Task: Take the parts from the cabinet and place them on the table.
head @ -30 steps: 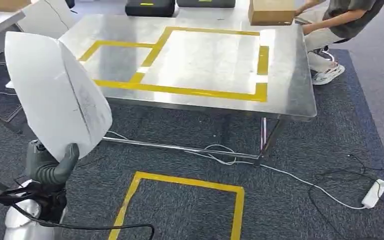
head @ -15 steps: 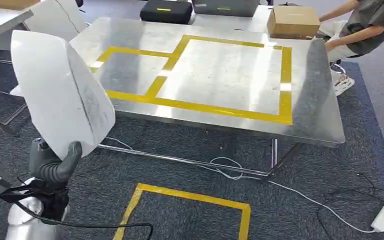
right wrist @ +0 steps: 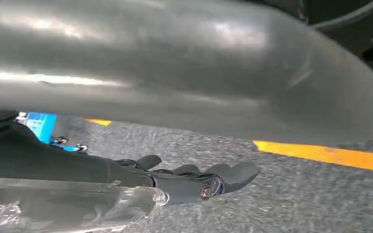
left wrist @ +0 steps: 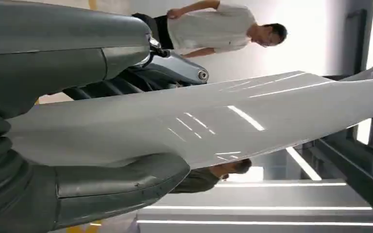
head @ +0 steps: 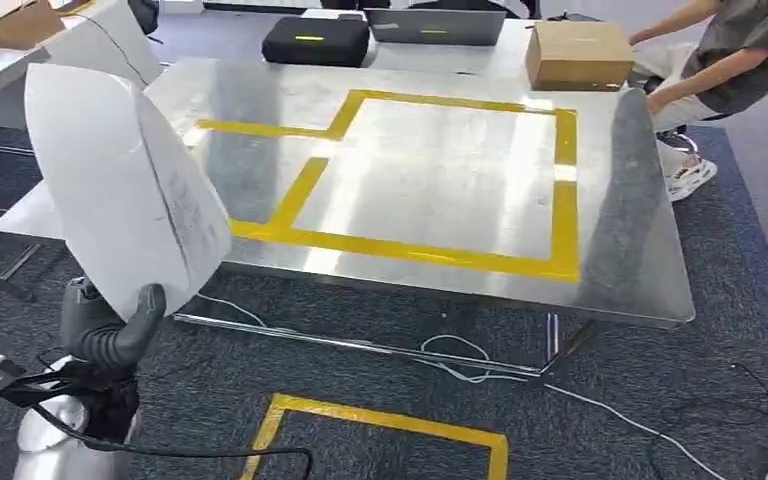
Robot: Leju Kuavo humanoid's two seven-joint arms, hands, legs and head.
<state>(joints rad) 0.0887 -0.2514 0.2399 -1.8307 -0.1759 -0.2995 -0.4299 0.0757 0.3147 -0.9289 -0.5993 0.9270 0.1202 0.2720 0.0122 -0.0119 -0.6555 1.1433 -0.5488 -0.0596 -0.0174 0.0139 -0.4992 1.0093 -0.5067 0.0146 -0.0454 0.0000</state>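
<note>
Here the left hand grips a large white curved part by its lower edge, holding it upright at the near left, short of the desk and above the dark carpet. In the left wrist view the thick thumb presses one face of the part while the darker fingers close on the other — a firm pinch. The steel desk carries yellow tape outlines; at its far edge sit a black case and a cardboard box. A person leans in at the far right. The right hand hangs over the carpet, its fingers nearly straight and holding nothing.
</note>
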